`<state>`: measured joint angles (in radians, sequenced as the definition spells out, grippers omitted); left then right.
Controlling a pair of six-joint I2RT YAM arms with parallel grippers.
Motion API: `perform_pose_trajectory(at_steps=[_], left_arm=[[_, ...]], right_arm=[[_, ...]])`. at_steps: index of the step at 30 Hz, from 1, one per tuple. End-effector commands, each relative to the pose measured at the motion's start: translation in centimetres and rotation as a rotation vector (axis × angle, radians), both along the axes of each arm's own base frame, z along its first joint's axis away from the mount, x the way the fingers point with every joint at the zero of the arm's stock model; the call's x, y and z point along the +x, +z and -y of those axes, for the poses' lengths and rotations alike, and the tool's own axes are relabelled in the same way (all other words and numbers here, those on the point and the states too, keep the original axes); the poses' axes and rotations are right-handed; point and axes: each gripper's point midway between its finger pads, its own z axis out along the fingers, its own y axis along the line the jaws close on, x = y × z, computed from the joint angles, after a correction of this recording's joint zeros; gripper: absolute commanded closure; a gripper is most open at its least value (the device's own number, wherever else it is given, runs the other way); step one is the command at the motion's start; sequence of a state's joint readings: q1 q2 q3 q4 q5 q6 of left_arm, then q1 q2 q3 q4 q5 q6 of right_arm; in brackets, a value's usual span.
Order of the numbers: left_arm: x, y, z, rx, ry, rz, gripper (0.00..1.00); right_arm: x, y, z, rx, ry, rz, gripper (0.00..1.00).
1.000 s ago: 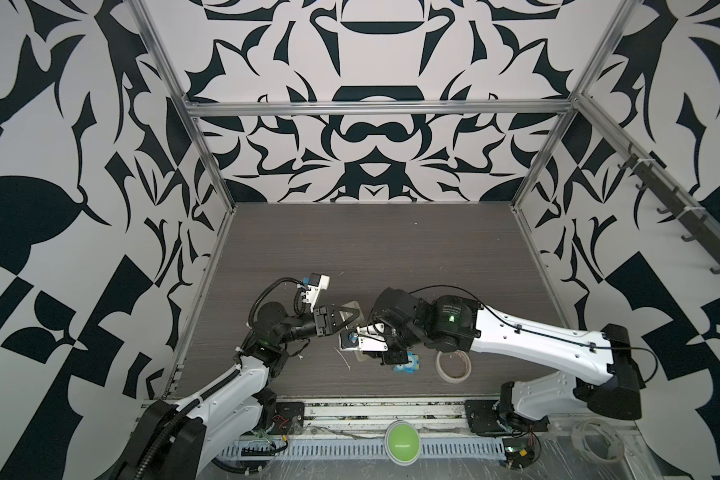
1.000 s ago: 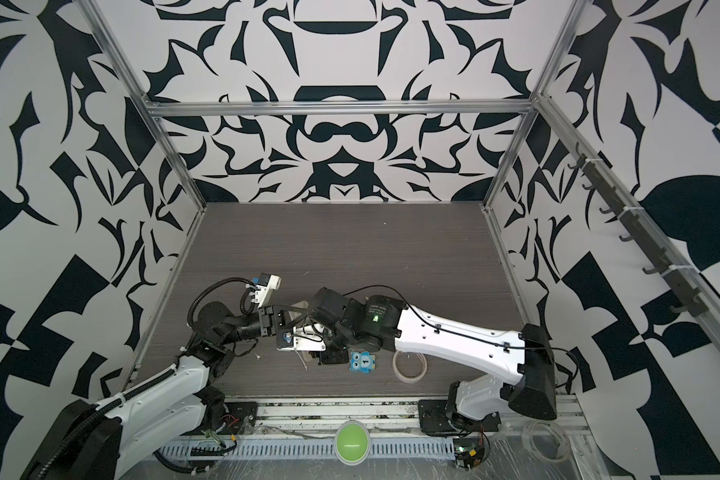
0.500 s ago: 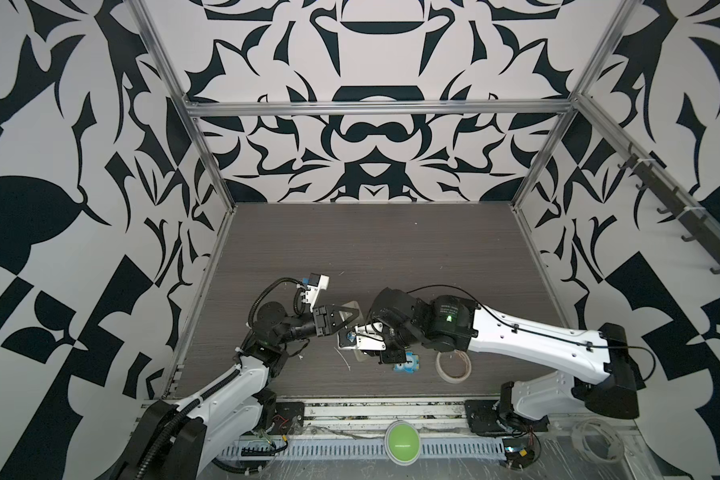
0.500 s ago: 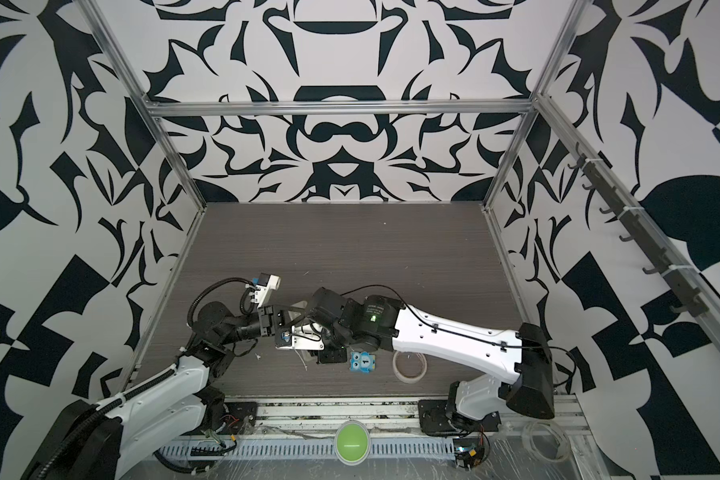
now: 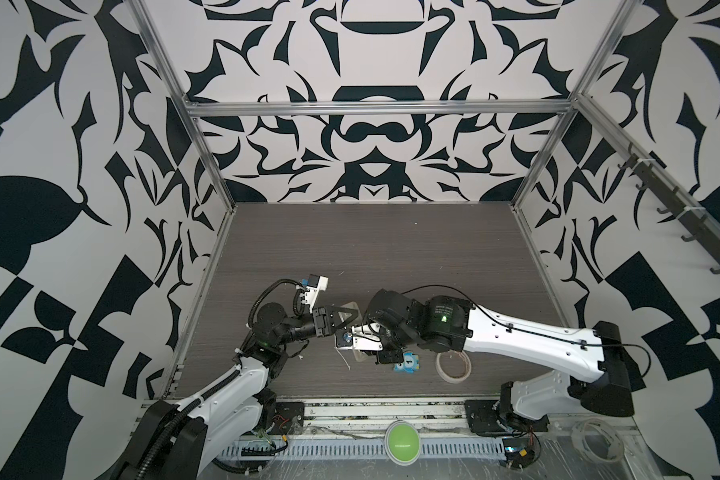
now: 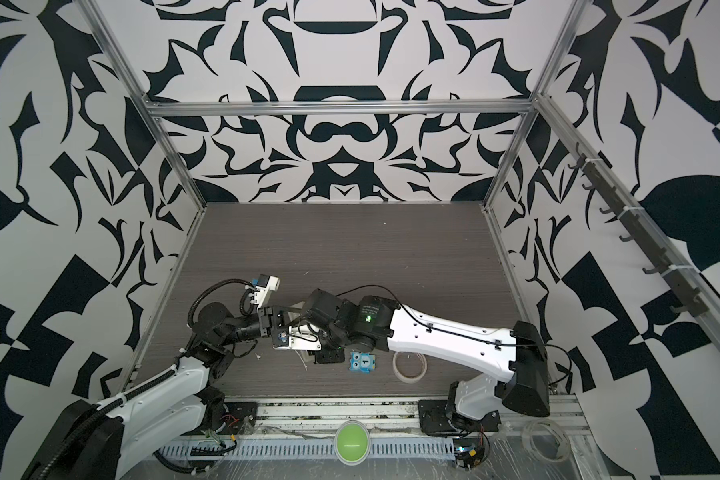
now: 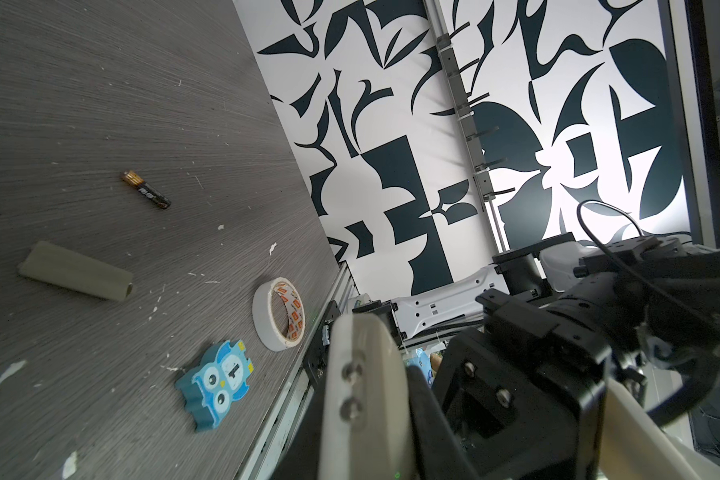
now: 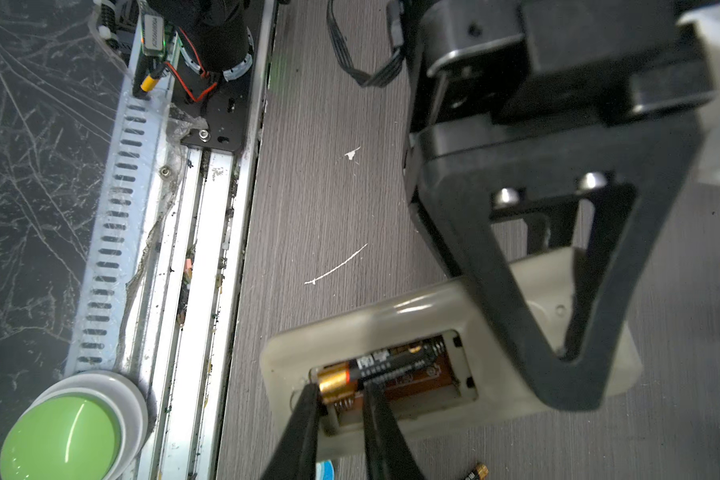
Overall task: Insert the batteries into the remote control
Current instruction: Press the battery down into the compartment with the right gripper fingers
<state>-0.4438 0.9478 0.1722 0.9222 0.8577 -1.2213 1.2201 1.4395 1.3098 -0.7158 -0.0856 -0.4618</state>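
Off-white remote control [image 8: 412,328], low in the right wrist frame, is clamped by the left gripper [image 8: 566,353] so that the right gripper [image 8: 341,395], fingers apart at a battery [image 8: 375,368] in the compartment, can seat it.

The far half of the desk [image 5: 371,249], in the upper middle of both top views, lies bare and open; near the lower edge the owl tile [image 5: 407,362] and tape roll [image 5: 453,365] crowd the room beside both arms
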Motion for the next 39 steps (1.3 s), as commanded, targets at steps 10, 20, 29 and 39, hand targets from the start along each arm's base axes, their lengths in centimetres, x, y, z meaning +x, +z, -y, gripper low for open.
perform_pose_trajectory(at_steps=[10,20,29,39], left_arm=[[-0.9,1.9,0.0,-0.045,-0.030,0.072,1.00],[-0.9,2.0,0.0,-0.047,-0.032,0.076,1.00],[-1.0,2.0,0.0,-0.048,-0.034,0.076,1.00],[-0.9,1.9,0.0,-0.044,-0.031,0.073,1.00]], right_arm=[[1.4,1.0,-1.6,0.028,-0.060,0.027,0.84],[1.8,0.3,-1.7,-0.001,-0.081,0.030,0.87],[2.3,-0.4,-1.9,-0.023,-0.096,0.035,0.88],[3.0,-0.9,-2.2,-0.045,-0.127,0.049,1.00]])
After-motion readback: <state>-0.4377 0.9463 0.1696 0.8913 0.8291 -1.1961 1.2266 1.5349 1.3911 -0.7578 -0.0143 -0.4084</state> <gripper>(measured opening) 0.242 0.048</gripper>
